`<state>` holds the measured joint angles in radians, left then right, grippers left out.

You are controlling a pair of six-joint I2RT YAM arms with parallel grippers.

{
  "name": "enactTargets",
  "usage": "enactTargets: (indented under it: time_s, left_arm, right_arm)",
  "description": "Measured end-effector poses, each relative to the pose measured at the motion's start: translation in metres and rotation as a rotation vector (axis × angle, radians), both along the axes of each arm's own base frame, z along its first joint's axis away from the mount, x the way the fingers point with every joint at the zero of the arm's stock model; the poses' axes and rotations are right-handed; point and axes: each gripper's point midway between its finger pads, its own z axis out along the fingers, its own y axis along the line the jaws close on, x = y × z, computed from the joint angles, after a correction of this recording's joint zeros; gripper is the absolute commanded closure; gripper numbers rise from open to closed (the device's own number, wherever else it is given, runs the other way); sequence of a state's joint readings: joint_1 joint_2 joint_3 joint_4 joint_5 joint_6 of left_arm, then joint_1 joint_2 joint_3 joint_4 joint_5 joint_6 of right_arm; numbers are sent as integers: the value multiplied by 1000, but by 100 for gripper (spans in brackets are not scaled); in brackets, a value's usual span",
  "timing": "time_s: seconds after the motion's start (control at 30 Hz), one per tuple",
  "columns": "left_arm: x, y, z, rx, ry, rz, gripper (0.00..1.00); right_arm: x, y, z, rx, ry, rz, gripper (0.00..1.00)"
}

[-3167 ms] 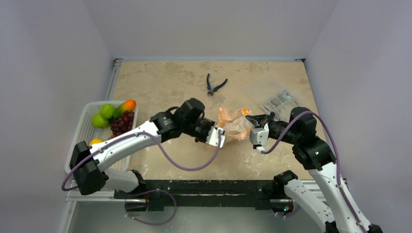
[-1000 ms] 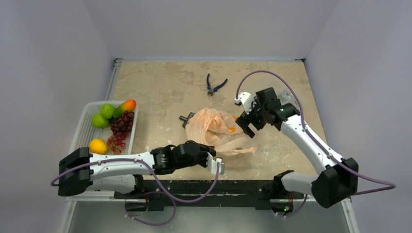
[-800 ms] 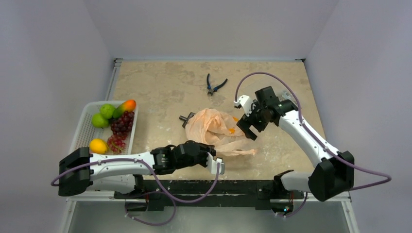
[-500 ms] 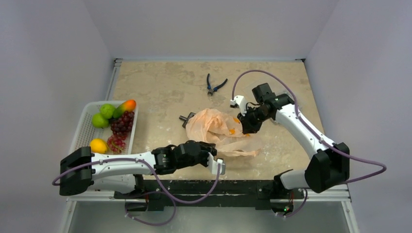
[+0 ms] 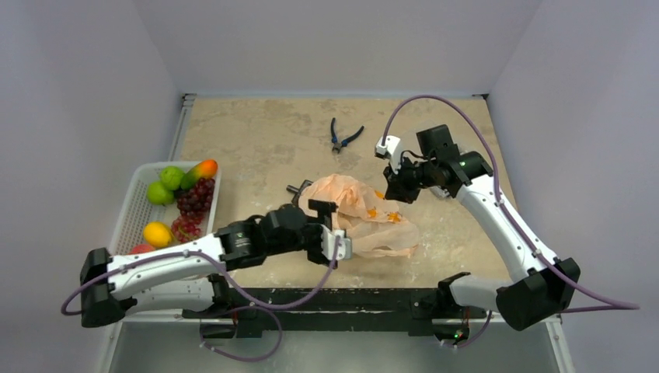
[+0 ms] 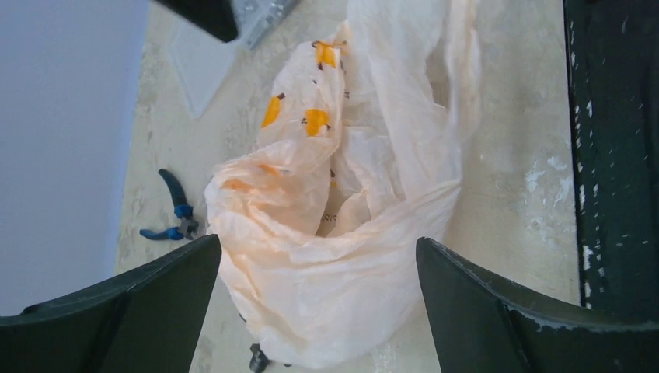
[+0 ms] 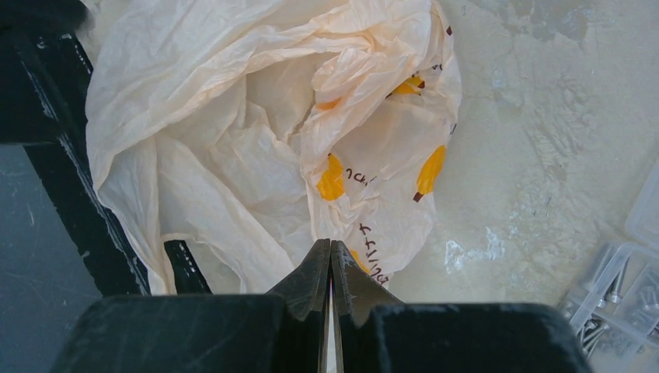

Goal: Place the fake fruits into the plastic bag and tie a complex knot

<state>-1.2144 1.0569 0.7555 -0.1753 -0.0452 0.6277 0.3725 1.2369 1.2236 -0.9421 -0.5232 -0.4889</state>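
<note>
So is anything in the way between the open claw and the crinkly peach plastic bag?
Nothing visible is. The left gripper is wide open, and the thin peach plastic bag lies straight ahead of it with no other object between them.

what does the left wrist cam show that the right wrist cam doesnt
Only left wrist: blue-handled pliers beyond the plastic bag, and the left end effector open, facing the bag. Only right wrist: the right end effector shut, above the bag's edge, and a clear box of small parts at lower right. Both: the crumpled bag with its orange marks, lying on the marbled tabletop.
</note>
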Motion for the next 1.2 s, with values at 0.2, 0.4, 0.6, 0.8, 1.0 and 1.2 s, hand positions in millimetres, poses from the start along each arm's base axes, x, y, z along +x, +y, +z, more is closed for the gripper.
enactTargets:
  time_s: [0.2, 0.4, 0.6, 0.8, 1.0, 1.2]
  left_arm:
    - [-3, 43, 82, -223, 41, 34, 0]
    - [-5, 35, 69, -139, 64, -29, 5]
    - [16, -7, 16, 177, 38, -183, 6]
    - [42, -50, 17, 266, -74, -294, 0]
    - [62, -79, -27, 394, -85, -362, 0]
    - [81, -100, -68, 485, -80, -371, 75]
  right_arm:
    - [3, -1, 2, -1, -3, -20, 100]
    - [7, -2, -7, -23, 29, -44, 58]
    - [7, -14, -27, -77, 122, -89, 33]
    - [22, -63, -42, -97, 208, -262, 27]
    - [21, -90, -52, -116, 269, -325, 15]
    - [17, -91, -43, -101, 231, -327, 9]
